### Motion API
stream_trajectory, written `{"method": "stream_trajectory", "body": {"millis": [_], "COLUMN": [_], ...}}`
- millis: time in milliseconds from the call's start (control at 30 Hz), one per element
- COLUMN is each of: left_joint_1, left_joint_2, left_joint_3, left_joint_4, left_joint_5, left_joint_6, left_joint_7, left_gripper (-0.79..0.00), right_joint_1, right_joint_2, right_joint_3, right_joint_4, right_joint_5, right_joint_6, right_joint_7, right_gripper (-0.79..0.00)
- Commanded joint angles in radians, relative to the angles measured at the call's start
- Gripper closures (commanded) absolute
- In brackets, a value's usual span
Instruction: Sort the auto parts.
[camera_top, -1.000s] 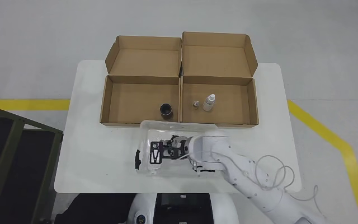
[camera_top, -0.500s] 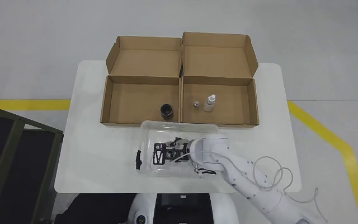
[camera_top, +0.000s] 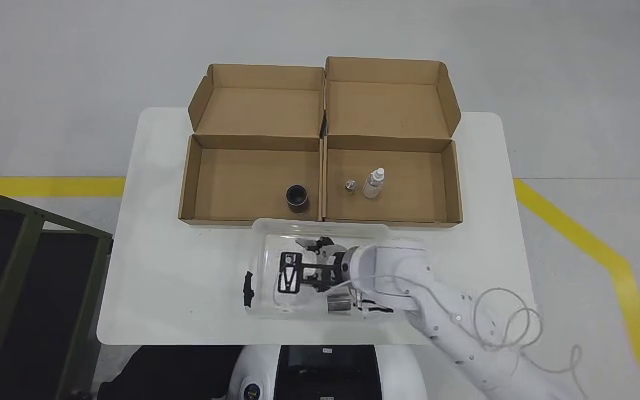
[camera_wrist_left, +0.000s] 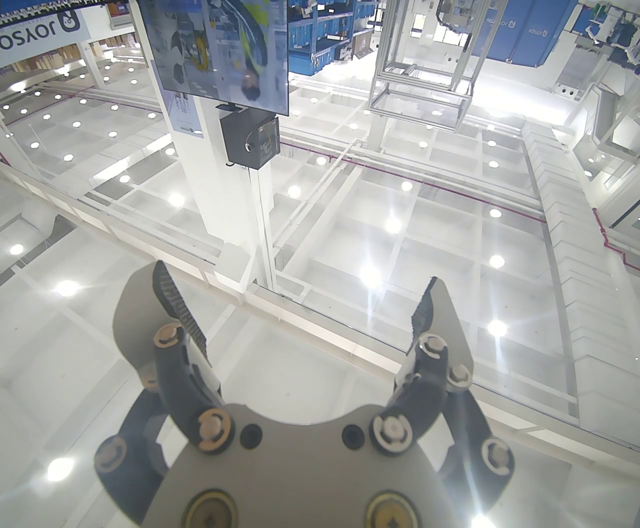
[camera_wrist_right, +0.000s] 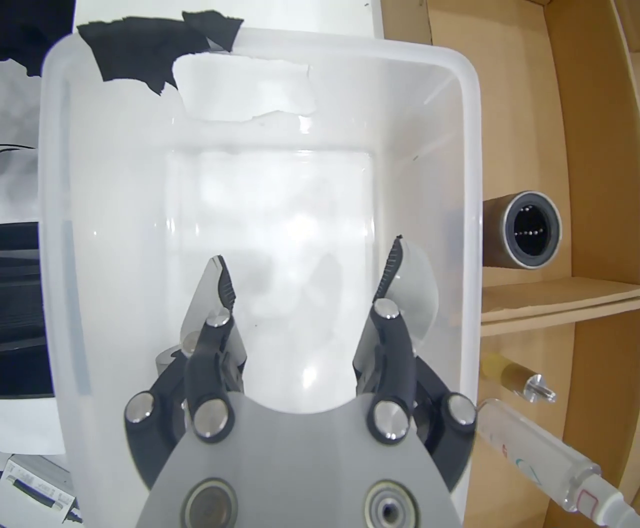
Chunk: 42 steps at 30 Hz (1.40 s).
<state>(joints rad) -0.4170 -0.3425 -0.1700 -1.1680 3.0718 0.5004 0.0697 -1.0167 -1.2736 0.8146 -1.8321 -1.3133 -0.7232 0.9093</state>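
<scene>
**Two boxes, three parts placed**

Over the clear bin (camera_wrist_right: 470, 150) hangs the right gripper (camera_wrist_right: 307, 260), fingers spread and empty. The left gripper (camera_wrist_left: 296, 277) — also spread, holding nothing — points at a ceiling (camera_wrist_left: 450, 225). The black tube lies in the left box (camera_top: 240, 185) by its front right corner; the bottle (camera_top: 374, 182) and a small metal fitting (camera_top: 351, 185) sit side by side in the right box (camera_top: 420, 185).

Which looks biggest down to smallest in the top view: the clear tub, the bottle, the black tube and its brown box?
1. brown box
2. clear tub
3. bottle and black tube: about alike, too close to rank.
</scene>
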Motion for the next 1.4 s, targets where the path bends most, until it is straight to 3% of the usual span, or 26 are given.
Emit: {"method": "stream_trajectory", "body": {"millis": [0, 300, 900, 1367], "left_joint_1": [0.0, 0.0, 0.0, 0.0], "left_joint_2": [0.0, 0.0, 0.0, 0.0], "left_joint_3": [0.0, 0.0, 0.0, 0.0], "left_joint_4": [0.0, 0.0, 0.0, 0.0], "left_joint_5": [0.0, 0.0, 0.0, 0.0], "left_joint_6": [0.0, 0.0, 0.0, 0.0], "left_joint_7": [0.0, 0.0, 0.0, 0.0], "left_gripper": [-0.785, -0.785, -0.785, -0.785], "right_joint_1": [-0.011, -0.04, 0.077, 0.164], "right_joint_2": [0.005, 0.028, 0.133, 0.205], "right_joint_3": [0.012, 0.052, -0.089, -0.196], "right_joint_4": [-0.014, -0.018, 0.003, 0.009], "right_joint_5": [0.017, 0.182, 0.358, 0.449], "right_joint_6": [-0.007, 0.015, 0.107, 0.144], "right_joint_7": [0.022, 0.202, 0.294, 0.332], "right_gripper": [-0.545, -0.551, -0.616, -0.588]}}
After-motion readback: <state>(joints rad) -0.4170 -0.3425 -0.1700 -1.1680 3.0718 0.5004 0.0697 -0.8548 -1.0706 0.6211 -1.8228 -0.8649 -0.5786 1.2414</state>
